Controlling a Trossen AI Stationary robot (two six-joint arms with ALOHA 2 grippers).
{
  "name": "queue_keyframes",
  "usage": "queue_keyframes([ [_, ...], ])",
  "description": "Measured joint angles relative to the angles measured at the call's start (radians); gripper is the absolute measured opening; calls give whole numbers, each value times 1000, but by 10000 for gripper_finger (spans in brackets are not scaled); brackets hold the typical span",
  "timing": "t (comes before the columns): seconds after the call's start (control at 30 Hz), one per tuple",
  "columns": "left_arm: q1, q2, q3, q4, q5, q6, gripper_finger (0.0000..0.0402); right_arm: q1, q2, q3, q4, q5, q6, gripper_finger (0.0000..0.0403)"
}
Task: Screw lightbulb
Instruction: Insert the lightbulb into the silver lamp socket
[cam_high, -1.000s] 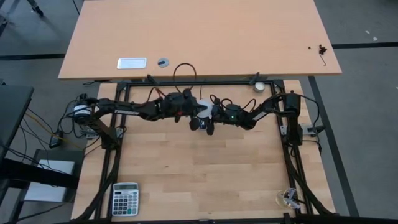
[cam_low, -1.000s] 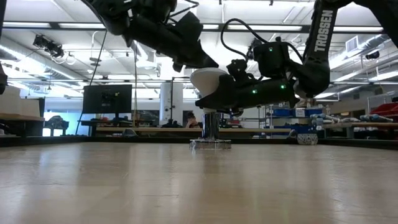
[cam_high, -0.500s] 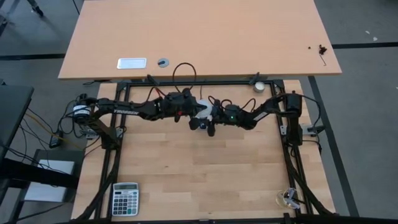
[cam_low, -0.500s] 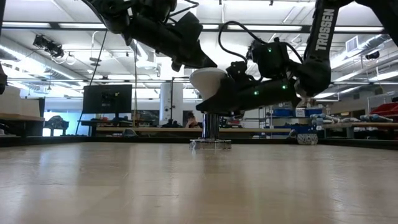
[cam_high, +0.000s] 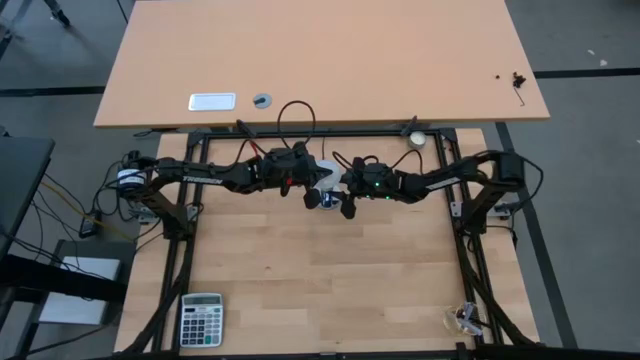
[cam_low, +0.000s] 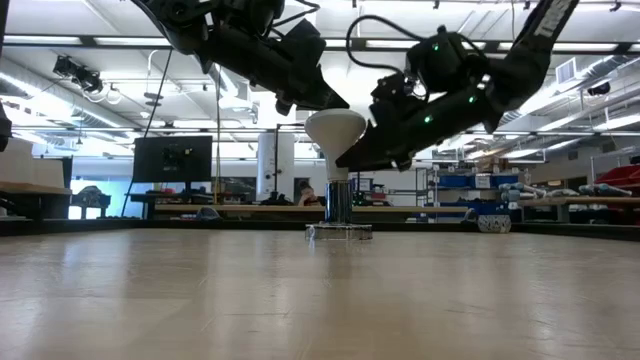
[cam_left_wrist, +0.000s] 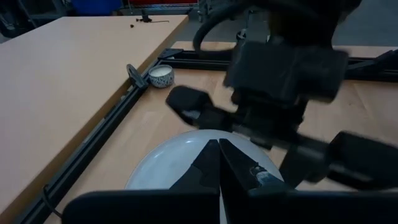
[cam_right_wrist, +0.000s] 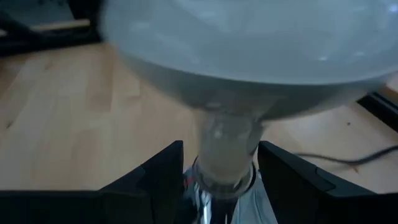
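Note:
The white frosted lightbulb (cam_low: 335, 130) stands upright with its narrow neck in the silver socket base (cam_low: 339, 228), at the far middle of the table; it also shows in the high view (cam_high: 327, 170). My left gripper (cam_low: 336, 104) is shut and sits on top of the dome (cam_left_wrist: 161, 168). My right gripper (cam_right_wrist: 227, 180) is open and slants down from the right. Its two fingers (cam_right_wrist: 163, 171) stand on either side of the bulb's neck (cam_right_wrist: 227, 140), just above the socket. I cannot tell whether they touch it. My left gripper lays its shut fingertips (cam_left_wrist: 219, 149) against the top of the bulb's dome (cam_low: 333, 114). They come from above, slanting in from the table's left. The bulb stands upright in the socket under them.
A calculator (cam_high: 201, 318) lies at the near left corner. A small white round tin (cam_high: 416, 139) sits at the far right edge. A clear object (cam_high: 462, 318) lies at the near right corner. A black cord (cam_high: 295, 110) loops onto the larger table (cam_high: 320, 60) beyond.
My right arm has swung its elbow toward the table's right edge and raised its wrist. The gripper has tipped from nearly level to slanting down at the bulb's neck. The bulb, the socket and my left gripper have kept still.

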Motion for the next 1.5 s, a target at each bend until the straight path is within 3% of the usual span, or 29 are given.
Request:
queue_keyframes([
  [0.3, -1, 2, -2, 13, 25, -4, 0, 39, -250, 0, -345, 0, 1, 213],
  [0.47, -2, 2, -2, 17, 45, -5, 0, 57, -378, 1, -365, 33, 18, 203],
  [0.57, -6, 2, -2, 18, 49, -5, 0, 67, -414, 3, -310, 77, 19, 170],
  [0.77, -6, 2, -3, 23, 51, -5, 0, 58, -355, 45, -291, 108, 1, 38],
  [0.83, -6, 2, -3, 22, 51, -5, 0, 58, -315, 72, -292, 135, -9, 12],
  [1.0, -6, 3, -3, 23, 43, -4, 0, 38, -236, 138, -349, 174, 8, 24],
  [1.13, -5, 2, -4, 23, 40, 0, 0, 33, -193, 176, -367, 184, 10, 11],
  [1.5, -6, -36, -6, 24, 25, 25, 0, 28, -206, 179, -410, 181, 2, 10],
])
